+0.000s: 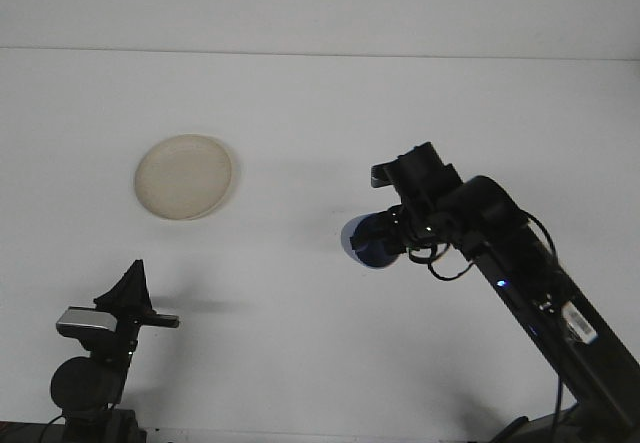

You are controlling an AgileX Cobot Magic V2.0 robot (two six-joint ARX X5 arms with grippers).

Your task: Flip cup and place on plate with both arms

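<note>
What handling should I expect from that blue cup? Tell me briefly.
The blue cup is probably light: the right gripper carries it in the air from one side. It looks round-walled, so laid sideways on the table it could roll. It seems stiff, with no visible denting where it is held.

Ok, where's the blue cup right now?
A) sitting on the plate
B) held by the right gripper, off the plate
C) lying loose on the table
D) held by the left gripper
B: the blue cup is in the right gripper, well right of the bare plate; the left gripper holds nothing.
</note>
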